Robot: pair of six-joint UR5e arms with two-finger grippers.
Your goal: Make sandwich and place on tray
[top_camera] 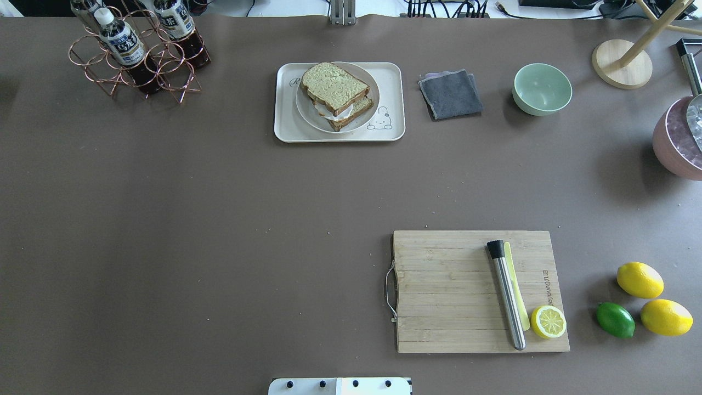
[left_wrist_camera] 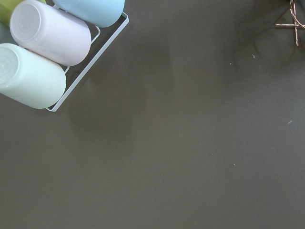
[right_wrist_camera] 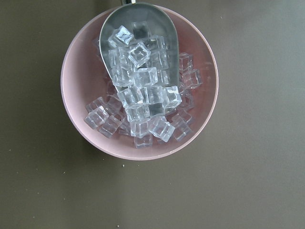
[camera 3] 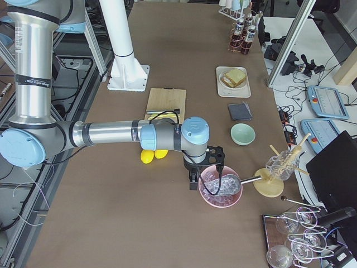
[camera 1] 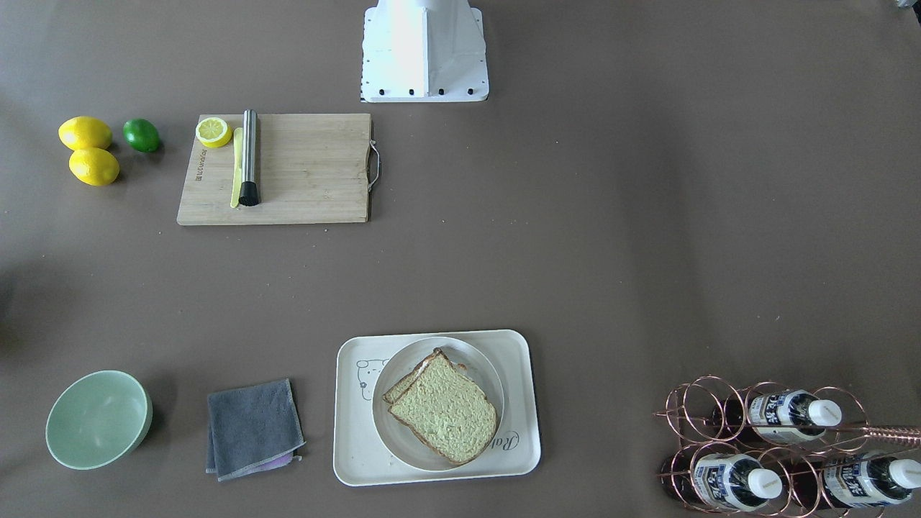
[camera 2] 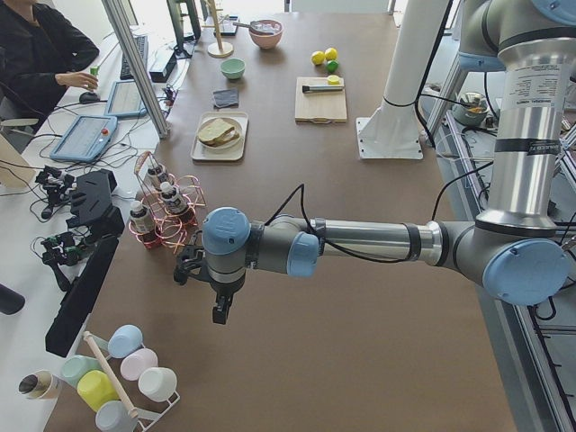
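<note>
Claw state: cannot tell either side; left claw (camera 2: 211, 292), right claw (camera 3: 206, 177) parked at table (camera 2: 360, 360) ends, likely because sandwich (camera 1: 445, 409) sits assembled on plate (camera 1: 392, 432) in tray (camera 1: 352, 460)

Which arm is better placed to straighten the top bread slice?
Probably right: the right pincer faces only a low cloth and green bowl toward the sandwich; the left pincer has the bottle rack in between.

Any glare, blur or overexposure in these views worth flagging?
Front-facing view: the white robot base is blown out. Left wrist view: the pastel plastic cups look soft. Right wrist view: sharp, with glints on the metal scoop in the round pink bowl.
</note>
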